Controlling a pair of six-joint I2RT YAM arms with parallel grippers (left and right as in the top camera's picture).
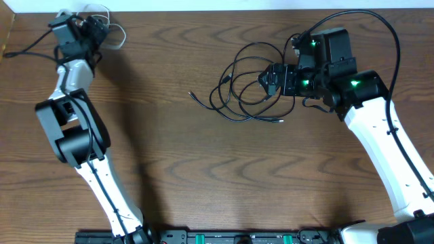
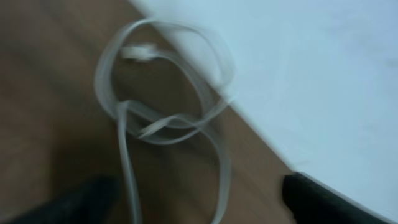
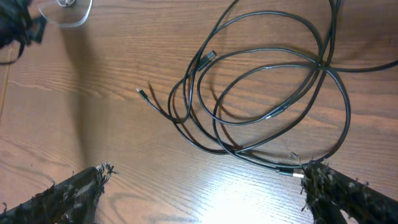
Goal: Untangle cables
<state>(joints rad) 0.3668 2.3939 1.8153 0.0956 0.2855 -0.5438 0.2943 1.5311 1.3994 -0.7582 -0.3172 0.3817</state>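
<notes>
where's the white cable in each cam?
Overhead: white cable at top left, beside the left hand.
Left wrist: white cable in the centre, blurred loops.
Right wrist: white cable in the top-left corner, cut off by the edge.
Shared landmark: the left hand, next to it in every view.

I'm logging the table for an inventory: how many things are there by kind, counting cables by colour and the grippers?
White cable: 1
Black cable tangle: 1 heap; the separate cables in it cannot be counted
Grippers: 2, left gripper and right gripper
Total: 4
</notes>
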